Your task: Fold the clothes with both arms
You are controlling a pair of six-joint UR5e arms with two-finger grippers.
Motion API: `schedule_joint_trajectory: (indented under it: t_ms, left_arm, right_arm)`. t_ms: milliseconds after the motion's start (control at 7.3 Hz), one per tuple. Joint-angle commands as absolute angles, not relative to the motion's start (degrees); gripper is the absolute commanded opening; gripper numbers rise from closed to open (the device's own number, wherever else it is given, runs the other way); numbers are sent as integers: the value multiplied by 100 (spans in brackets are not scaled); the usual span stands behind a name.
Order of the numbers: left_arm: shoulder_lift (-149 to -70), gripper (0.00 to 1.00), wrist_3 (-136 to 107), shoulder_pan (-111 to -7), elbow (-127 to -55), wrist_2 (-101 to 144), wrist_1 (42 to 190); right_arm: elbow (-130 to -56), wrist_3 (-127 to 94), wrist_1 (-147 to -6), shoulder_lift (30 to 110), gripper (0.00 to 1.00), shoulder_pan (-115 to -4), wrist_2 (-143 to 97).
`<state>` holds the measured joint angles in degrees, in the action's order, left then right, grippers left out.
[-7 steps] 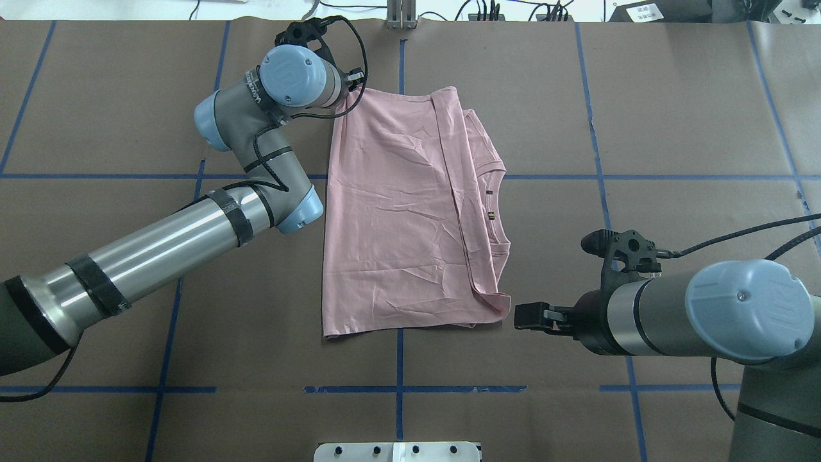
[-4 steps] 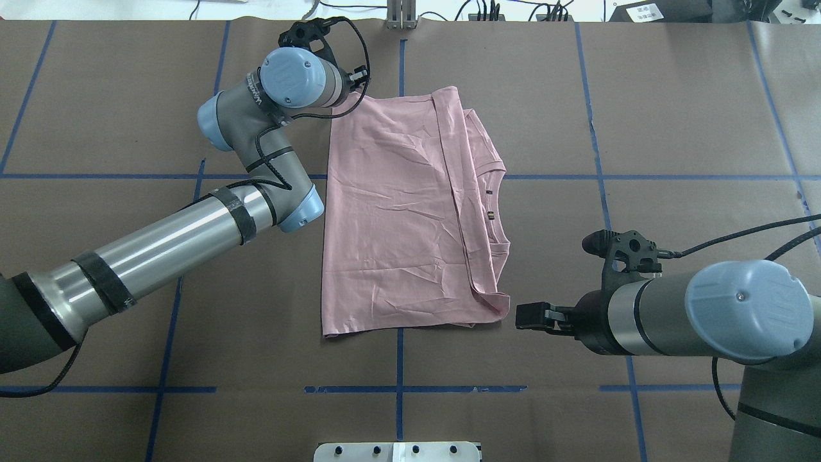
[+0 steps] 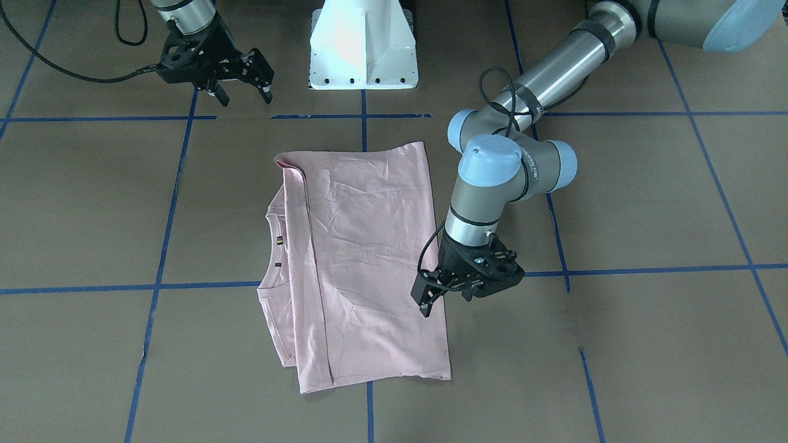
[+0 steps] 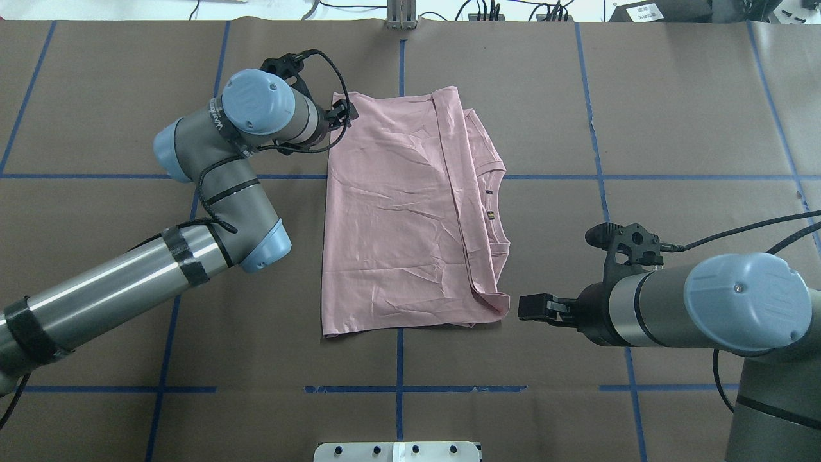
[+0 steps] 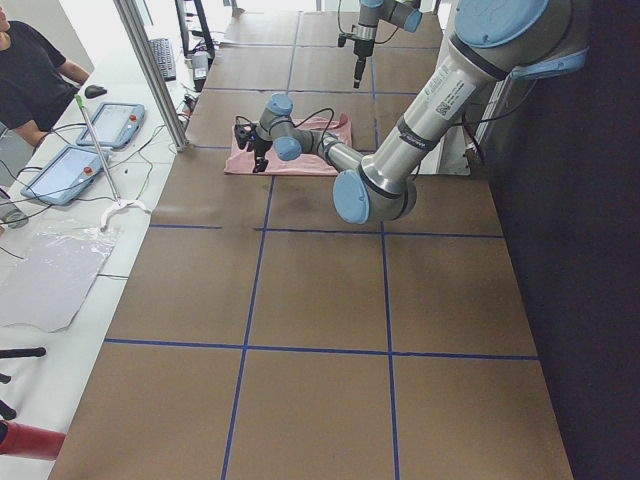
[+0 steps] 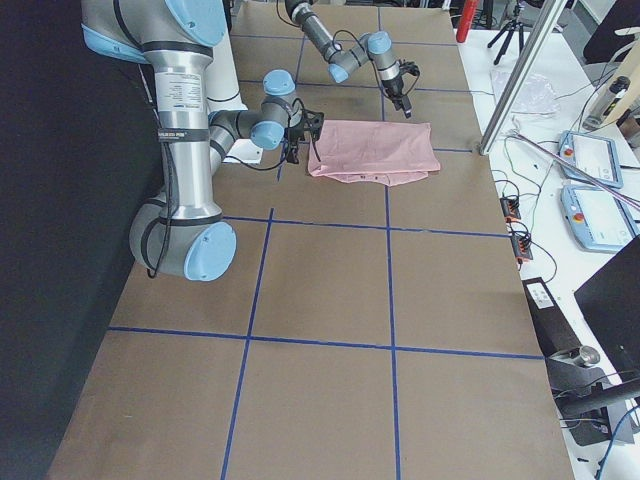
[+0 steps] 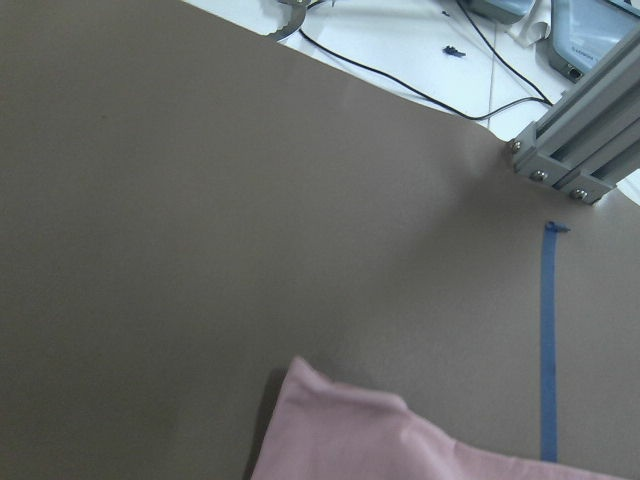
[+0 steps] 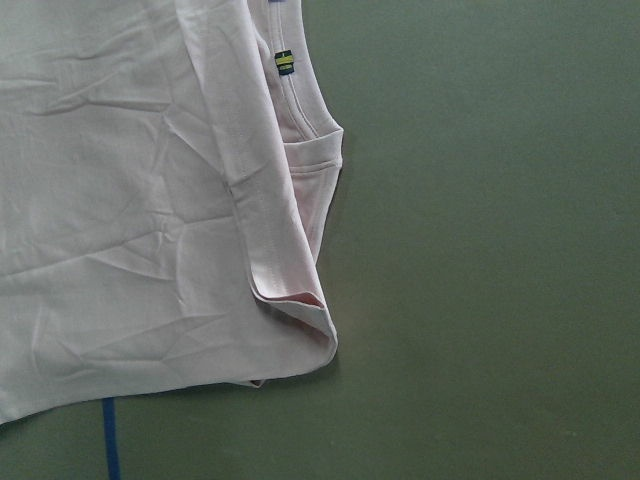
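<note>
The clothes, one pale pink T-shirt (image 4: pixel 397 212), lie folded in half and flat on the brown table, collar and label toward my right side. The shirt (image 3: pixel 363 258) shows plain pink apart from the small dark label. My left gripper (image 3: pixel 446 298) hangs open just above the shirt's far left edge, one finger over the cloth and nothing held. In the overhead view this left gripper (image 4: pixel 343 114) is mostly hidden by its wrist. The left wrist view shows only a shirt corner (image 7: pixel 350 440) lying on the table. My right gripper (image 4: pixel 529 308) stands open beside the near right corner (image 8: pixel 300 320), apart from it.
The white pedestal base (image 3: pixel 363 49) stands at the robot's edge of the table. An aluminium post (image 4: pixel 401 16) and cables sit at the far edge. Blue tape lines (image 4: pixel 399 359) cross the table. A person (image 5: pixel 30 70) sits at a side bench with tablets.
My left arm has swung left and back toward the robot, off the far left corner. That corner, earlier drawn up toward the gripper, now lies flat. The right arm has barely moved.
</note>
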<state>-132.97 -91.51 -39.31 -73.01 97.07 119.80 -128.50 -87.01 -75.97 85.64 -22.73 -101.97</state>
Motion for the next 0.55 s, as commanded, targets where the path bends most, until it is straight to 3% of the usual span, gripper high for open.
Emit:
schedule_joint_trajectory:
  t_ms: [0, 137, 411]
  left_arm:
    - [-12459, 100, -9875, -3457, -8982, 9773, 10675]
    - [-11958, 100, -10349, -2984, -9826, 9721, 10200]
    - [-11751, 100, -11403, -2113, -10318, 9625, 9688]
  right_arm:
    - [-12823, -8701, -7611, 8561, 100, -2399, -10213]
    - [-12815, -8684, -7603, 8569, 100, -2434, -10187]
    - [-12814, -8684, -7603, 8569, 100, -2452, -10178]
